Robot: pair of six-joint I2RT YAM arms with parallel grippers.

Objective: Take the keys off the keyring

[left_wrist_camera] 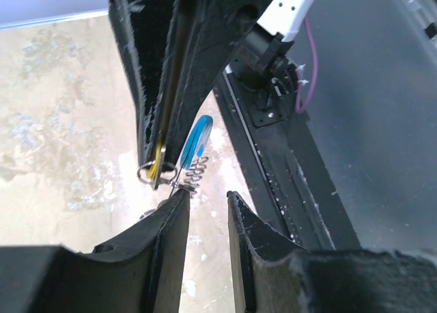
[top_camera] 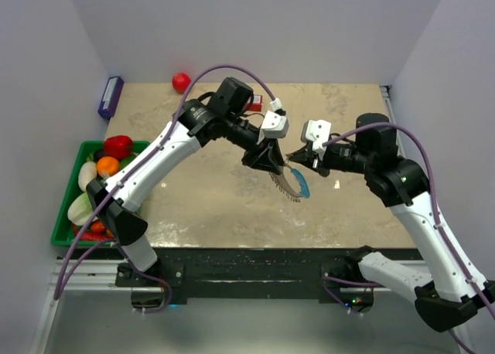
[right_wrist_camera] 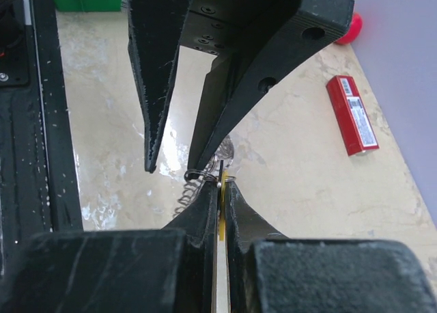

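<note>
Brass-yellow key point(right_wrist_camera: 221, 221) pinched in the closed right hand point(right_wrist_camera: 222, 186), held above the table point(right_wrist_camera: 287, 162). Keyring point(left_wrist_camera: 196, 142) dangles from it (blue segment showing). Left hand point(left_wrist_camera: 206, 197) fingers apart, gripping nothing. Best: close on the ring near the key, pull slowly.

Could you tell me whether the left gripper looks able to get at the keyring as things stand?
Probably yes: the left gripper is open right next to the keyring, which hangs from the key pinched in the right gripper; nothing lies between.
</note>
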